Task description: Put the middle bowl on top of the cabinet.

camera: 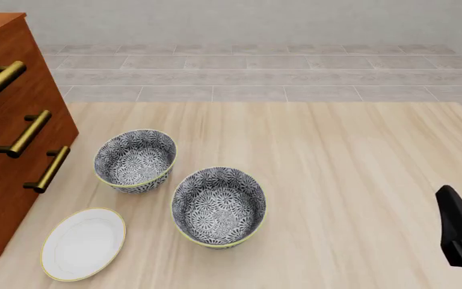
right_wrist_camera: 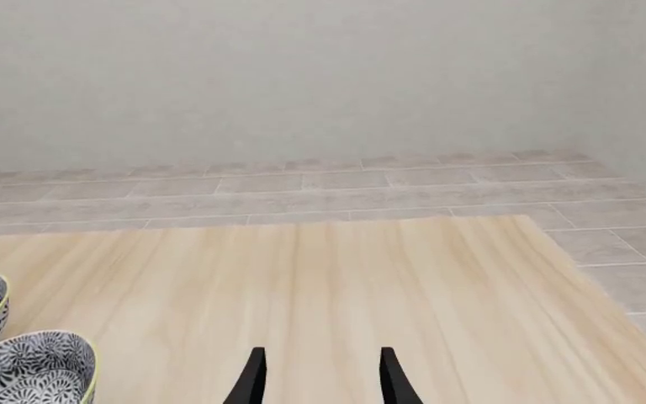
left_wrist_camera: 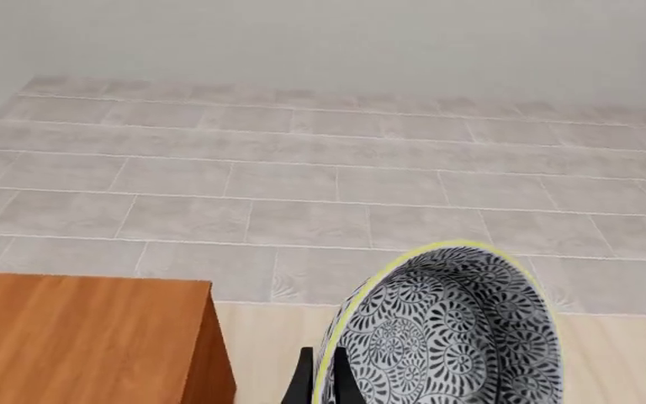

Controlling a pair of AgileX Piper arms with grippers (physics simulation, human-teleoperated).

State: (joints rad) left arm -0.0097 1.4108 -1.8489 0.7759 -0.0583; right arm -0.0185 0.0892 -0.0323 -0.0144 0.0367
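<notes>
I have the bowl (left_wrist_camera: pixel 447 337) on the left arm. The left fingers (left_wrist_camera: pixel 300 389) sit close together with its yellow rim pinched between them, one finger on the outside and one on the patterned inside. The bowl hangs tilted off the fingers with its opening turned partly sideways. It is clear of the worktop (left_wrist_camera: pixel 267 353), which lies well below it.

The cabinet (left_wrist_camera: pixel 76 337) shows only its flat top and one side in the left wrist view. That top is lower than the fingers and off to one side of them, not yet beneath the bowl. The front view shows neither this arm nor the held bowl, so I cannot judge the gap to the cabinet from there. It does show two patterned bowls (camera: pixel 135 158) (camera: pixel 219 206) and a white dish (camera: pixel 82 244) resting on the worktop in front of the cabinet.

The right fingers (right_wrist_camera: pixel 253 379) stand apart with nothing between them, parked over bare worktop, well away from everything.

By my reading, the pick is done and I am in the carry. Next I need to bring the left fingers across until the bowl is over the cabinet top. Then I would level the bowl so its foot faces down, lower it until it rests flat, and only then open. With a pinch on one rim edge, I expect the bowl to swing, so I would go slowly.
</notes>
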